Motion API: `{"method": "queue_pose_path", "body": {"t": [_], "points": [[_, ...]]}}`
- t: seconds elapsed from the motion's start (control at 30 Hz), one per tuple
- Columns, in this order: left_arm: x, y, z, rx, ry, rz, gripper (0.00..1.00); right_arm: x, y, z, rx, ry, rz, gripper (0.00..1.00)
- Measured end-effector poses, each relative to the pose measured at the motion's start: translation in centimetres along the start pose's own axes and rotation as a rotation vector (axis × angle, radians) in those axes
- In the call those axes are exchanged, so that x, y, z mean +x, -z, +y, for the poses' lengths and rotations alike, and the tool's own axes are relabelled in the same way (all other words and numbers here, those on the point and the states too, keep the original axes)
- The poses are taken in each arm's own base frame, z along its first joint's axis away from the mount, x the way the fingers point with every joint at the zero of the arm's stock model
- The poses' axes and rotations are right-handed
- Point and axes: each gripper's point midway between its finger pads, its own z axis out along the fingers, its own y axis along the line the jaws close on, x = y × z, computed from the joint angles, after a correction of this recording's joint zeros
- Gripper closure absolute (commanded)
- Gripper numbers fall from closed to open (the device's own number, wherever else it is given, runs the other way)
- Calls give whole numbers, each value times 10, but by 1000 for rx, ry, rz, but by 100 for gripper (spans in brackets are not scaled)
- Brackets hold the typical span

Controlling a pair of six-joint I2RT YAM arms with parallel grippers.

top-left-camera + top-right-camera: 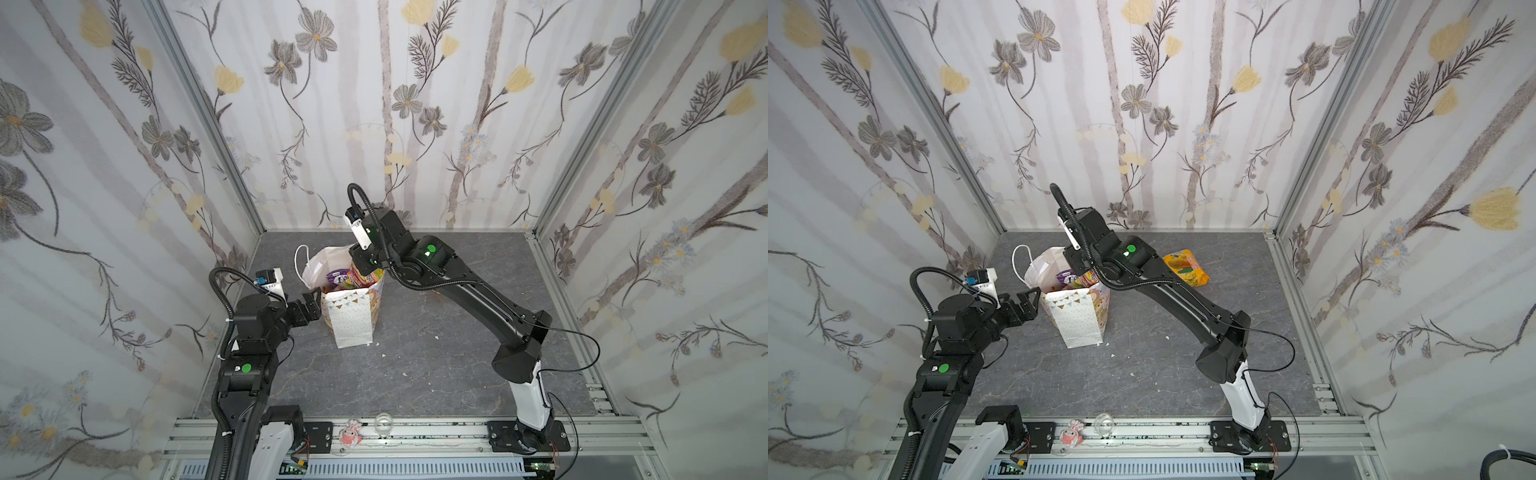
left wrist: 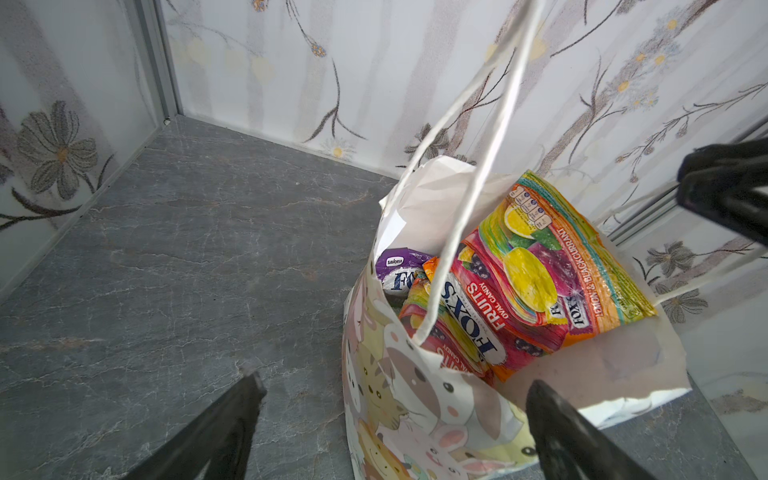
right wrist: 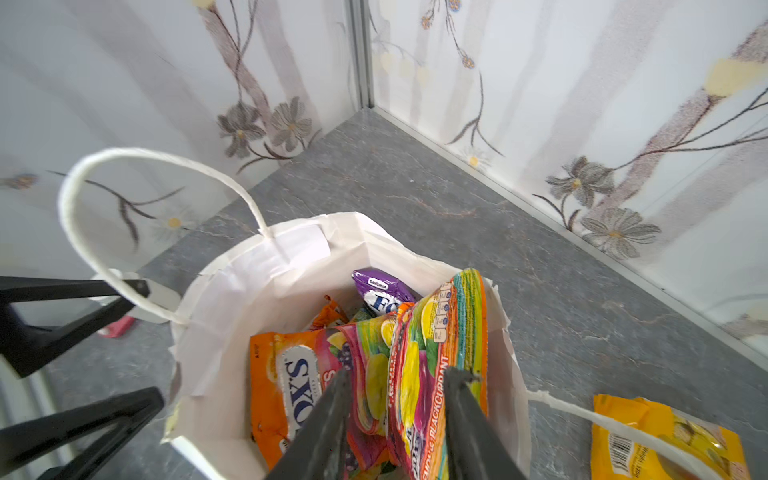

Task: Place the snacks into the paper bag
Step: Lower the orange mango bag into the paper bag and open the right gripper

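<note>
While your right end effector [image 3: 401, 376] straddles a Fox's packet [image 3: 457, 316], grip unclear, the yellow packet [image 1: 1185, 270] lies near the paper bag [image 3: 249, 266], on that arm's side.

Upright paper bag [image 1: 353, 320] near the table's back edge holds orange and purple snacks [image 2: 519, 282]; a yellow-orange packet [image 1: 1185, 270] apparently lies flat outside.

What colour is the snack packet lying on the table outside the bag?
Yellow-orange. The packet shows best in the right wrist view.
</note>
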Motion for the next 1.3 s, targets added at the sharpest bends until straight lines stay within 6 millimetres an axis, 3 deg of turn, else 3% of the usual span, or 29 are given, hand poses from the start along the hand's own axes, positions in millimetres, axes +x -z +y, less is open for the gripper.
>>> {"method": "queue_pose_path", "body": {"t": [0.37, 0.5, 0.73, 0.97, 1.1, 1.2, 1.3], "points": [[0, 0, 0, 0, 0, -1, 0, 35, -28, -21, 220, 82, 101, 84], [0, 0, 0, 1, 0, -2, 0, 52, -43, -18, 217, 108, 151, 90], [-1, 1, 0, 1, -1, -4, 0, 71, -60, -10, 161, 126, 205, 91], [-1, 1, -1, 2, -1, -5, 0, 89, -84, -17, 70, 64, 267, 97], [-1, 1, -1, 2, -1, -6, 0, 78, -74, 0, -1, 48, 241, 87], [-1, 1, -1, 2, -2, -6, 0, 53, -49, 11, -27, 45, 171, 84], [-1, 2, -1, 3, -2, -7, 0, 17, -23, 1, 29, 31, 60, 78]]}}
